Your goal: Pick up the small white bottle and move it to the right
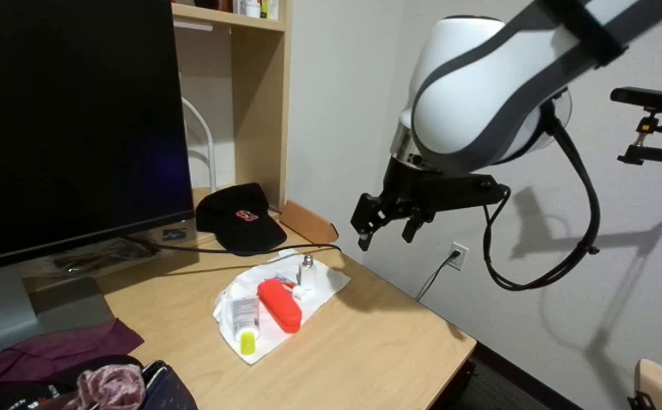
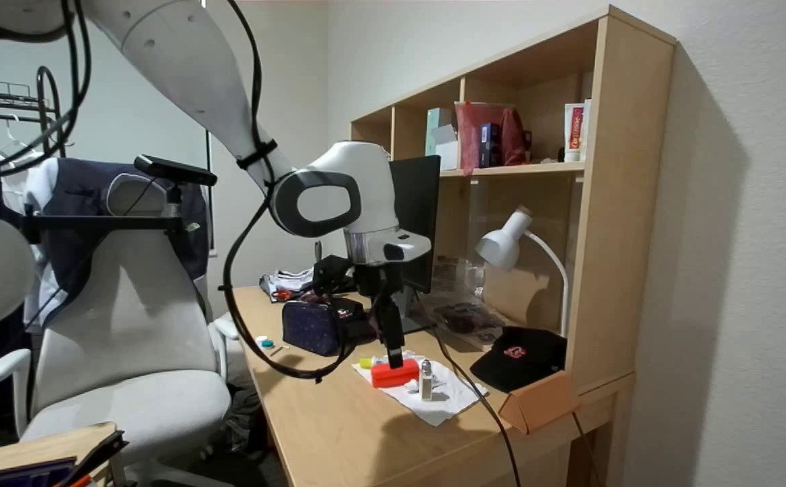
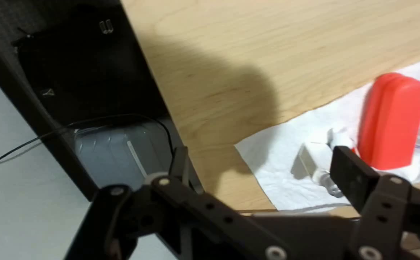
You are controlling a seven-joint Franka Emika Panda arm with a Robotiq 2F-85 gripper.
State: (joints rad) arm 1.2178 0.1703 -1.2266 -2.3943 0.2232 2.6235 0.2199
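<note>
On the white sheet (image 1: 329, 279): small white bottle (image 1: 307, 275) standing upright near red case (image 1: 278, 304).
Gripper (image 1: 386, 240): hanging up there, jaws standing apart.

Below the black tool (image 1: 387, 236) are a white bottle (image 1: 306, 277) with silver cap (image 1: 307, 260), red case (image 1: 280, 305), white sheet (image 1: 331, 281), tan wood-grained surface (image 1: 359, 359).

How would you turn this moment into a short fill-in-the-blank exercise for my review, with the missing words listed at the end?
1. The small white bottle stands ____ rather than lying on its side.
2. The long case between the bottle and the tube is ____ in color.
3. The tool above the desk is ____, not closed.
4. Apart from its small logo, the baseball cap is ____ in color.

Missing words: upright; red; open; black.
</note>
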